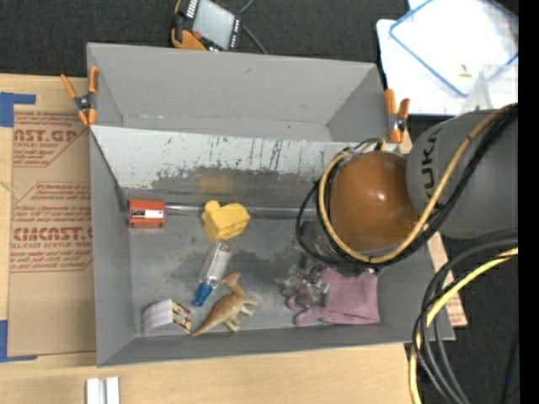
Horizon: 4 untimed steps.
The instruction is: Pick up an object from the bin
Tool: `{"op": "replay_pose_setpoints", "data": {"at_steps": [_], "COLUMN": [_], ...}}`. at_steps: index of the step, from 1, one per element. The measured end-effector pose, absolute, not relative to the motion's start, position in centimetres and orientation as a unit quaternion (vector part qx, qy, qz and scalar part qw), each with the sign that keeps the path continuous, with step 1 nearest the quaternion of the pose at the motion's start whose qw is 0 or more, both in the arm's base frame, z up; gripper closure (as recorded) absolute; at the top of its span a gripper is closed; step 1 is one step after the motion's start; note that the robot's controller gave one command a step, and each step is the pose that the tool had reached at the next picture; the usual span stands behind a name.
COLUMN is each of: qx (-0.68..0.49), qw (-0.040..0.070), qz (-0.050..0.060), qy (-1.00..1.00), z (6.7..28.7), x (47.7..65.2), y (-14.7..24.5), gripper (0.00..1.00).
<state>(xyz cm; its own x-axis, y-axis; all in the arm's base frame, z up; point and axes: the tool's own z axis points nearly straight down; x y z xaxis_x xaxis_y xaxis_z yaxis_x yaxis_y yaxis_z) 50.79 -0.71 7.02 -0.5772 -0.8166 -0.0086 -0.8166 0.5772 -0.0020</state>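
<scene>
Claw (305,289) over the pink cloth (352,301) (lower right of the bin (253,82))

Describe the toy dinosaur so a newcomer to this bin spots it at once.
Start at the bottom wall of the grey bin, left of the gripper. On the floor there lies a tan toy dinosaur, between a white roll and a pink cloth. It alone has legs and a tail.

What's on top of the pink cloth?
The robot arm hangs over the pink cloth, covering its far edge. Whatever lies beneath the cloth is hidden.
</scene>
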Motion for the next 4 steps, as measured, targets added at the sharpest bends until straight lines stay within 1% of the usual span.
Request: {"op": "replay_pose_setpoints", "data": {"at_steps": [2, 3, 4], "qx": [-0.459, -0.459, -0.459], "qw": [0.004, 0.002, 0.004], "qz": [0.001, 0.003, 0.002], "qy": [0.888, 0.888, 0.888], "z": [7.1, 8.2, 9.7], "x": [50.8, 50.6, 50.7], "y": [-0.7, -0.6, -0.6], "gripper": [1.00, 1.00, 1.00]}}
